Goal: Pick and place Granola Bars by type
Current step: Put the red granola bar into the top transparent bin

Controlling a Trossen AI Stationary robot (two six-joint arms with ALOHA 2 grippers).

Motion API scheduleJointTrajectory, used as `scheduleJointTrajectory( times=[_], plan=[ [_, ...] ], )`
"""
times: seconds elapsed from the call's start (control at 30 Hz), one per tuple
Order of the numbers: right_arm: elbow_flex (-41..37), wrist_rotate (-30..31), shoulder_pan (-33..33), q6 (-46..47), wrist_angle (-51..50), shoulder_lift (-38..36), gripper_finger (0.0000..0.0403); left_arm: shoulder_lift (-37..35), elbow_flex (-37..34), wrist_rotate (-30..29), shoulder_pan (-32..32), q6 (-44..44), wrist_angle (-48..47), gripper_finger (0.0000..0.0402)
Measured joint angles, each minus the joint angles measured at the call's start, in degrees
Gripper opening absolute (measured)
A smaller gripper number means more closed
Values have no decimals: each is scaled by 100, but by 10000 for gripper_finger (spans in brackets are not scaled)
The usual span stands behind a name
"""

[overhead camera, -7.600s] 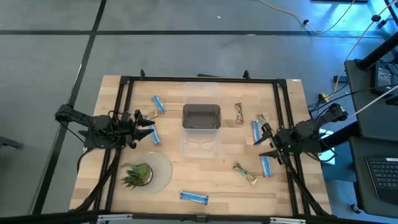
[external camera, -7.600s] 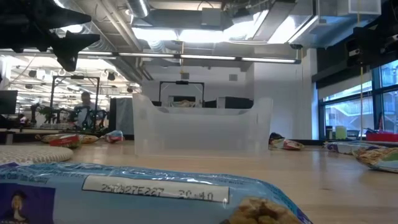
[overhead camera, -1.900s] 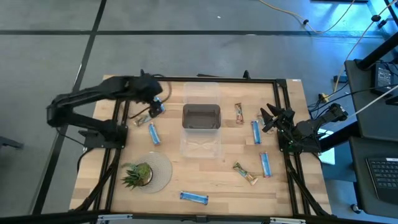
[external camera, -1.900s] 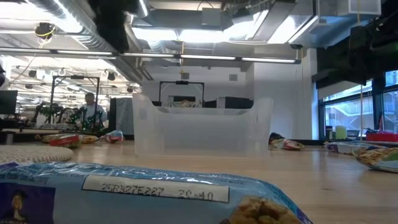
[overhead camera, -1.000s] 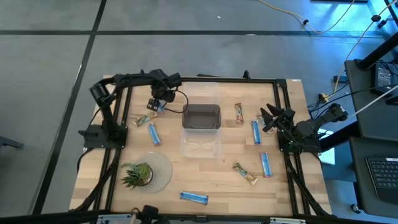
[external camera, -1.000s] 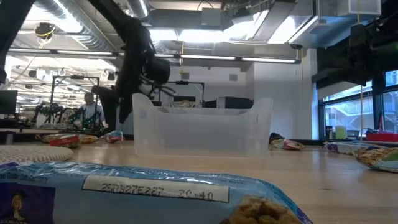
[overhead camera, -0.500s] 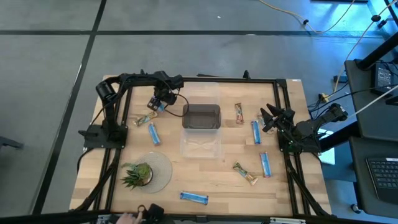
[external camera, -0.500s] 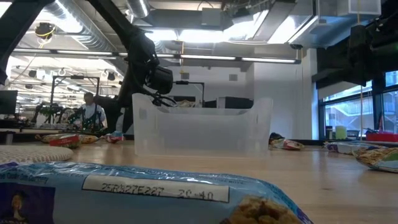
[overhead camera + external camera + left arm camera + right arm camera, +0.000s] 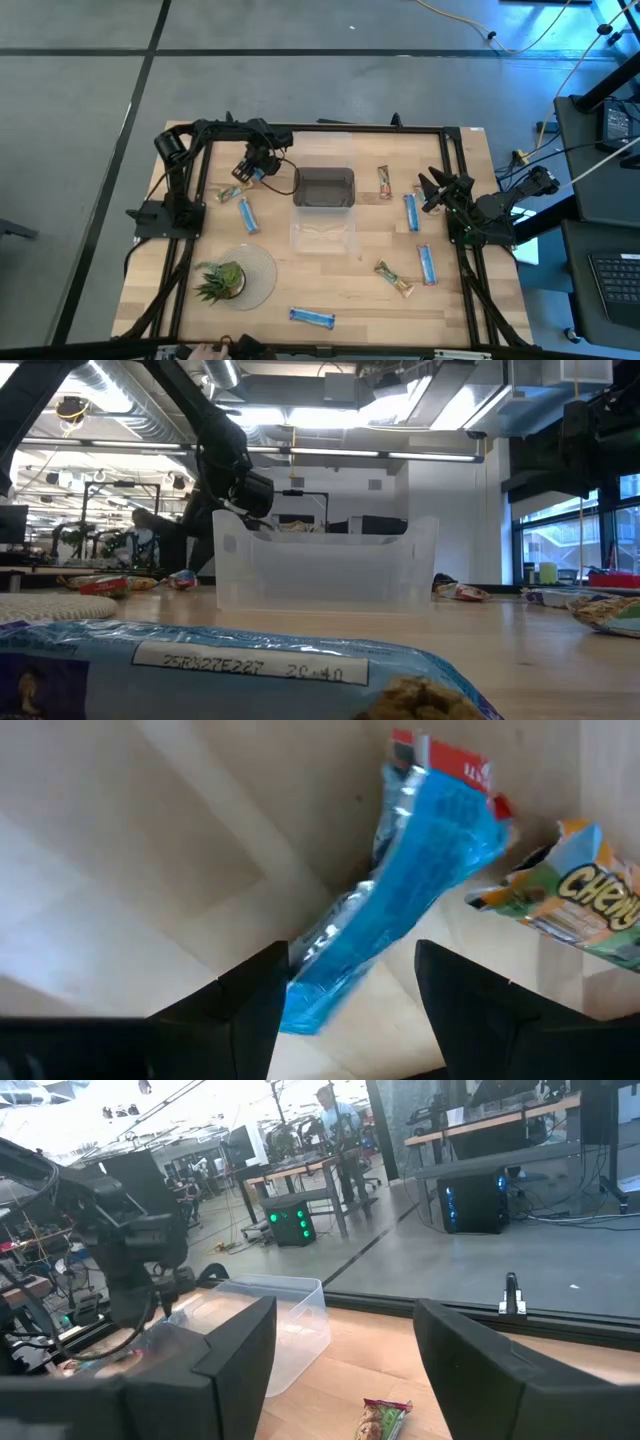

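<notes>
1. While the left gripper (image 9: 250,172) hangs over the upper left of the pale wooden desk (image 9: 340,290), its two dark fingers (image 9: 250,1005) stand parted on either side of a shiny blue-wrapped granola bar (image 9: 400,925); whether they touch the wrapper cannot be told.
2. Just beside that bar in the left wrist view lies a green-and-gold wrapped bar (image 9: 570,905).
3. From above, another blue bar (image 9: 247,214) lies below the left gripper, left of centre.
4. A clear plastic bin (image 9: 323,187) sits at the upper centre of the desk, right of the left gripper.
5. Right of the bin lie a brown-gold bar (image 9: 384,181) and a blue bar (image 9: 410,211); lower down are a second blue bar (image 9: 428,263) and a gold crumpled bar (image 9: 394,278).
6. One more blue bar (image 9: 311,317) lies at the bottom centre, near the desk's edge.
7. A green potted plant (image 9: 220,281) stands on a round pale mat (image 9: 262,270) at the lower left.
8. The right gripper (image 9: 430,193) waits at the right edge, fingers spread and empty.
</notes>
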Motion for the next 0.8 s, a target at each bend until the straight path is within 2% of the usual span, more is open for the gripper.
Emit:
scheduleJointTrajectory(
  times=[0.3,0.8],
  plan=[
    [1,2,0,22,-129,0,239,2,-339,-179,-77,-316,359,201],
    [1,2,-1,35,-151,2,239,0,-339,65,-84,-1372,348,84]
  ],
)
